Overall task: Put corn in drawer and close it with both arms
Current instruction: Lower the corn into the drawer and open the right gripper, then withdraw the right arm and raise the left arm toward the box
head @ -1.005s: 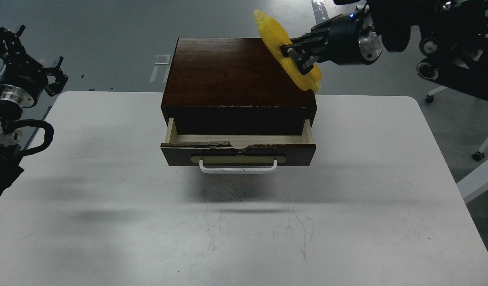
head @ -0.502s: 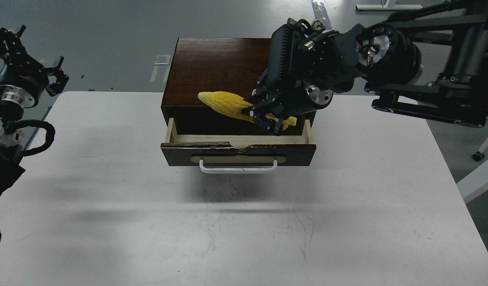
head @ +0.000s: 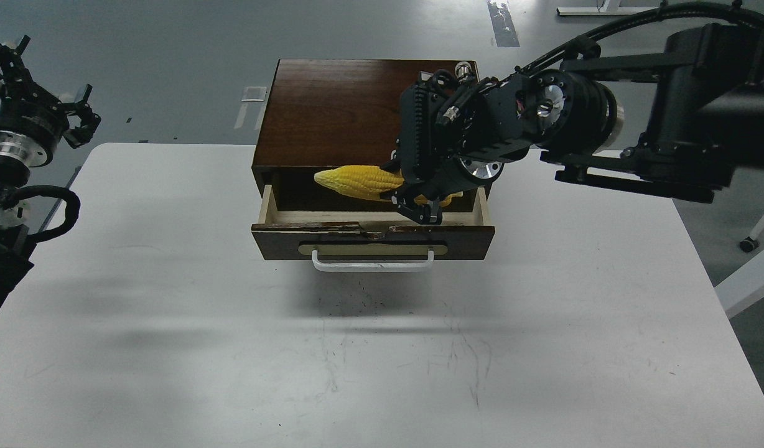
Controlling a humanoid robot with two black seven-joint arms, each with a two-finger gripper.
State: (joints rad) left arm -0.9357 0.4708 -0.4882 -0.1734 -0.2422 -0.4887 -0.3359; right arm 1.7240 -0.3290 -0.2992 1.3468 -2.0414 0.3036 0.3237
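White, scuffed and marked with faint scratches, the table (head: 170, 348) fills the near part of the head view. Further in stands a dark brown wooden cabinet (head: 332, 106), and its drawer (head: 276, 239) is pulled out toward the viewer, showing a white bar handle (head: 372, 264) on a tan plate, a chipped top edge and a pale wood interior. Above the open drawer cavity, the right pincer (head: 419, 208) points downward and is clamped on the thick end of the corn (head: 357, 182). That yellow cob lies roughly level, its tapered tip pointing left, hanging over the back part of the drawer opening just under the cabinet's front edge; whether it touches the drawer floor cannot be told. At the far left edge, well apart from the cabinet, the left pincer (head: 52, 106) hovers off the table with its fingers spread and nothing between them.
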